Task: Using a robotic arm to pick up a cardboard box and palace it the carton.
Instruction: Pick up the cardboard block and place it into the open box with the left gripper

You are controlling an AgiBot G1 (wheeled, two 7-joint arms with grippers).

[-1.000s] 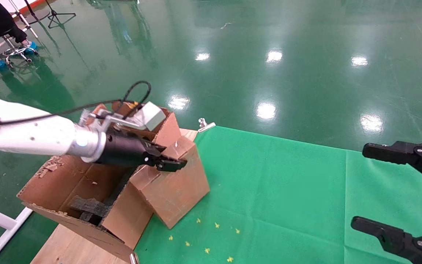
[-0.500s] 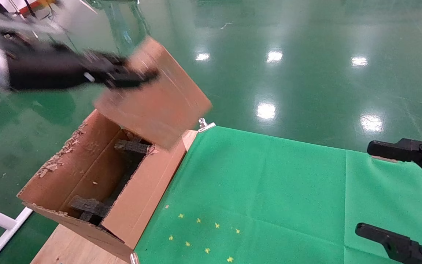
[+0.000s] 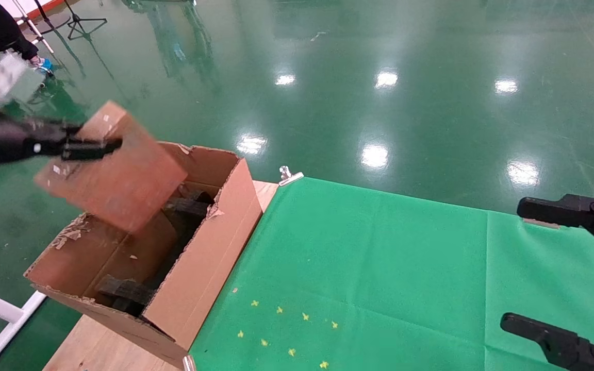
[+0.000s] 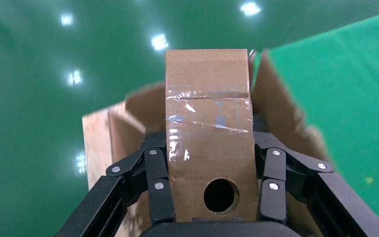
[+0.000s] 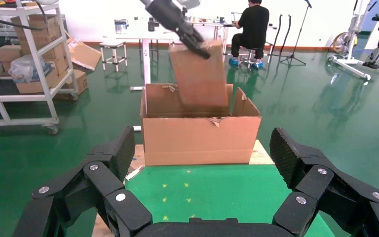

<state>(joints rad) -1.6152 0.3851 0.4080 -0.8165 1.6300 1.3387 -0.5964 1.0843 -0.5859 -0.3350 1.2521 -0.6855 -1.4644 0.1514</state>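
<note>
the box [image 3: 116,172] is held tilted in the air above the open carton [image 3: 199,268], its lower corner dipping within the carton's flaps. it is clamped near its upper end by the left gripper [image 3: 83,147], whose fingers [image 4: 159,185] are pressed against both broad sides. the carton is set at the left edge of the green-clothed counter [image 3: 379,268]. the right gripper [image 3: 560,268] is parked over the counter's right side, fingers spread wide apart.
</note>
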